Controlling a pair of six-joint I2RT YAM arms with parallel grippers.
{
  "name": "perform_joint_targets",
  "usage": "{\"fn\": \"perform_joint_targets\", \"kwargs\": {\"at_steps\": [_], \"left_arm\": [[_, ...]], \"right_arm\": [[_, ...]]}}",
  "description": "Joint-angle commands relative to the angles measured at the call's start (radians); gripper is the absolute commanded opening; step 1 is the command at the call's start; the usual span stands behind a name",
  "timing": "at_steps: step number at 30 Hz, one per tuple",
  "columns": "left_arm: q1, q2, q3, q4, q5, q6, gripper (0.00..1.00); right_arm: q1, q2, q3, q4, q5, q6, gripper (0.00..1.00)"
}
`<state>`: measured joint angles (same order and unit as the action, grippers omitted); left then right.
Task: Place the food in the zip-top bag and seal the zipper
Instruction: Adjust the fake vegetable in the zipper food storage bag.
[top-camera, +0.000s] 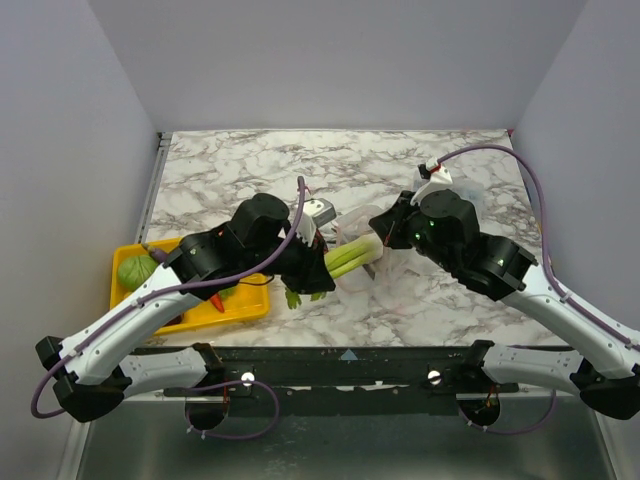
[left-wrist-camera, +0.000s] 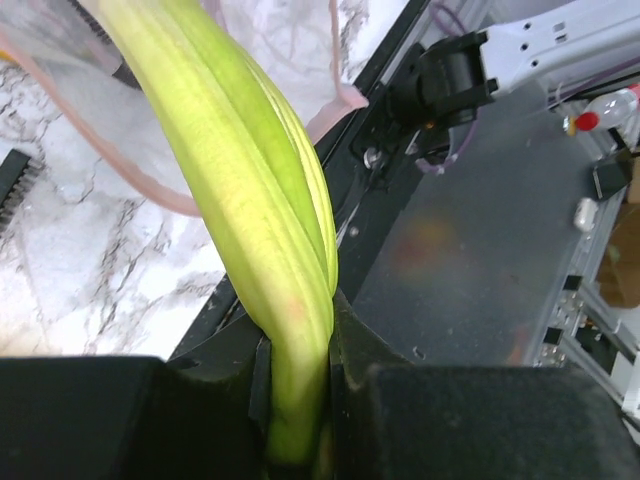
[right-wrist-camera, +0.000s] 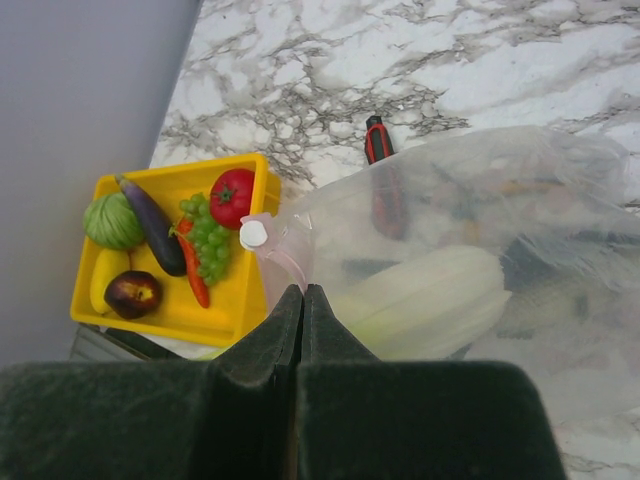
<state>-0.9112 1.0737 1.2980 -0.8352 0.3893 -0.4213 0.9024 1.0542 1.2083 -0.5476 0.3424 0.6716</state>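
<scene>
My left gripper (top-camera: 313, 263) is shut on the leafy end of the long green celery (top-camera: 350, 257); in the left wrist view the stalk (left-wrist-camera: 255, 190) runs from between my fingers toward the bag's pinkish zipper (left-wrist-camera: 150, 187). My right gripper (right-wrist-camera: 303, 296) is shut on the zipper strip (right-wrist-camera: 290, 262) of the clear zip-top bag (right-wrist-camera: 520, 200), beside its white slider (right-wrist-camera: 253, 235). The celery's pale end (right-wrist-camera: 430, 298) shows through the plastic. The red tomato (right-wrist-camera: 232, 196), green grapes (right-wrist-camera: 206, 240) and other foods lie in the yellow tray (right-wrist-camera: 235, 305).
A red and black utility knife (right-wrist-camera: 379, 165) lies at the bag's far side. The tray (top-camera: 238, 308) sits at the table's left front, holding a green round fruit (top-camera: 135, 270), an eggplant (right-wrist-camera: 153, 225) and a yellow fruit (right-wrist-camera: 103, 278). Walls close in on the left and the back.
</scene>
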Motion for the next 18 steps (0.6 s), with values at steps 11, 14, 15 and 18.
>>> {"fn": "perform_joint_targets", "kwargs": {"at_steps": [11, 14, 15, 18], "left_arm": [[0.001, 0.112, -0.099, 0.341, 0.204, -0.079, 0.00], [0.002, 0.132, -0.124, 0.387, 0.242, -0.052, 0.00], [0.002, 0.138, -0.134, 0.396, 0.246, -0.042, 0.00], [0.005, 0.187, -0.111, 0.348, 0.266, 0.040, 0.00]], "right_arm": [[0.004, -0.034, 0.011, 0.065, -0.031, 0.029, 0.01], [0.004, -0.037, 0.010, 0.067, -0.029, 0.035, 0.01], [0.004, -0.037, 0.011, 0.067, -0.029, 0.036, 0.01], [0.005, -0.036, 0.014, 0.067, -0.036, 0.038, 0.01]]}}
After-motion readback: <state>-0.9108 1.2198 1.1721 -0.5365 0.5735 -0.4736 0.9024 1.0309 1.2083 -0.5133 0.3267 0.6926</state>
